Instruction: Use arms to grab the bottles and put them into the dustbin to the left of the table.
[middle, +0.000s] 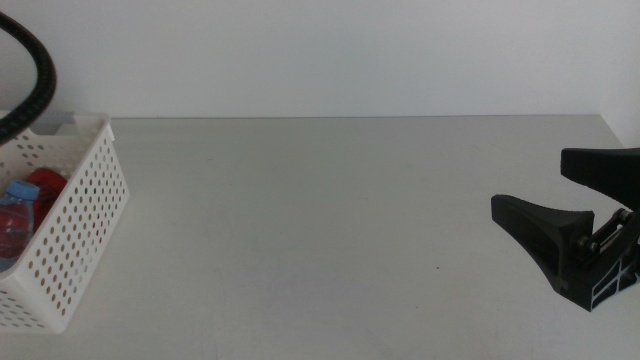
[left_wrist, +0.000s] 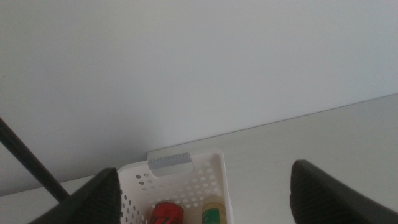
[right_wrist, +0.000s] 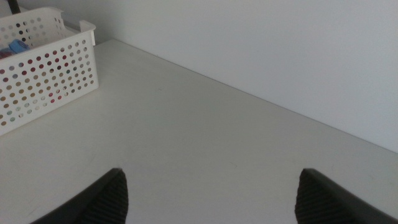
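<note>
I was working in what looked like a lab: bare grey table (middle: 330, 230), blank white wall (middle: 330, 55) (nothing domestic about either).

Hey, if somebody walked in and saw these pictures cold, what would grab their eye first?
Probably the white perforated dustbin at the table's left edge, with the red can, the blue-capped water bottle and the yellow-liquid bottle inside it. Next, the right tool, open above the bare tabletop at the right edge. The left tool hangs open above the dustbin.
</note>
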